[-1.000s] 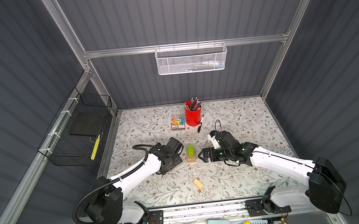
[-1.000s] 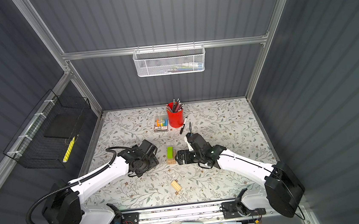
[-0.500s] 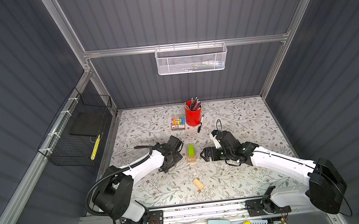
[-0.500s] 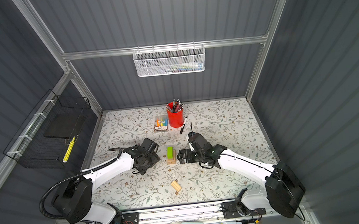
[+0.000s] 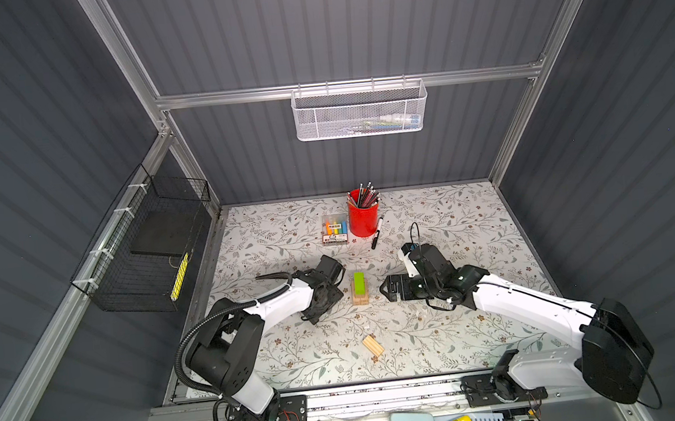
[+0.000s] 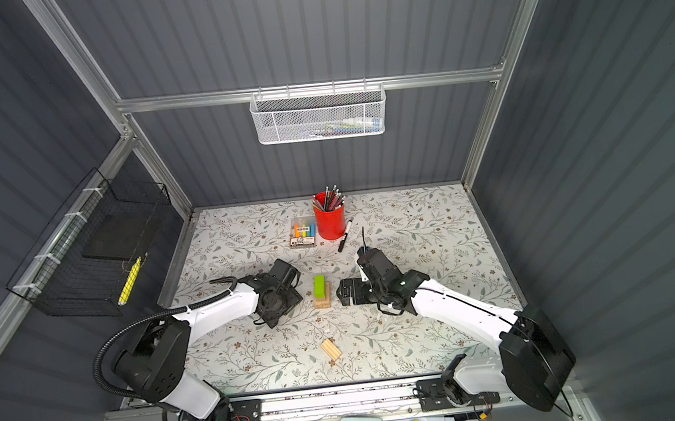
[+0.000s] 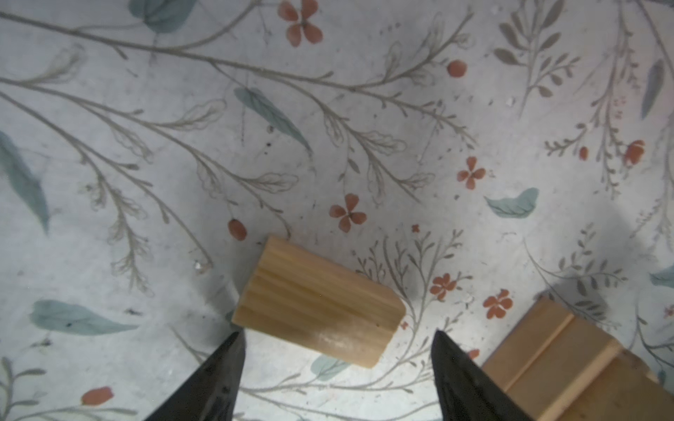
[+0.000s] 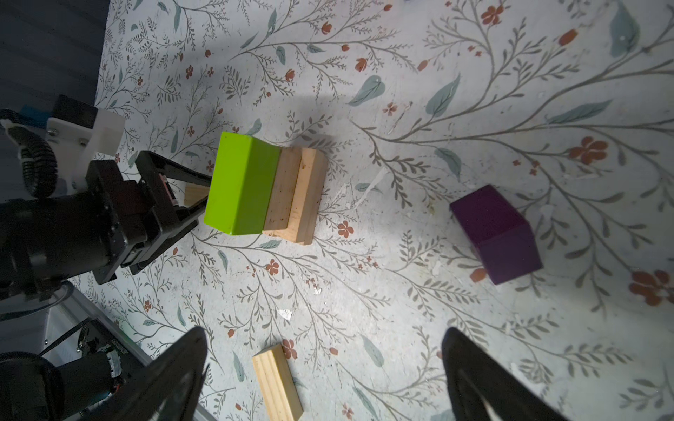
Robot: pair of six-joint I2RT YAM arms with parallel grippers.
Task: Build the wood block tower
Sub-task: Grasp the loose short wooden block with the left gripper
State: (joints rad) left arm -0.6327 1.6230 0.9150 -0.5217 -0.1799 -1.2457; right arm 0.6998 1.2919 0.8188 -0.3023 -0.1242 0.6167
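Wood block (image 7: 321,302), pale and grooved, is being straddled by the left gripper (image 7: 338,333). Its jaws are being held apart and have narrowed only slightly over the last second. The left arm (image 5: 277,304) has meanwhile been swung inward at the shoulder, so a pick-up is probably being set up. Just to the right, the tower (image 5: 359,291) is being left undisturbed, a green brick (image 5: 359,281) lying on pale bricks (image 5: 359,300). Further right, the right gripper (image 8: 322,330) is being held wide and empty, raised and pointed at the tower, with the purple block (image 8: 496,233) lying loose near its tips.
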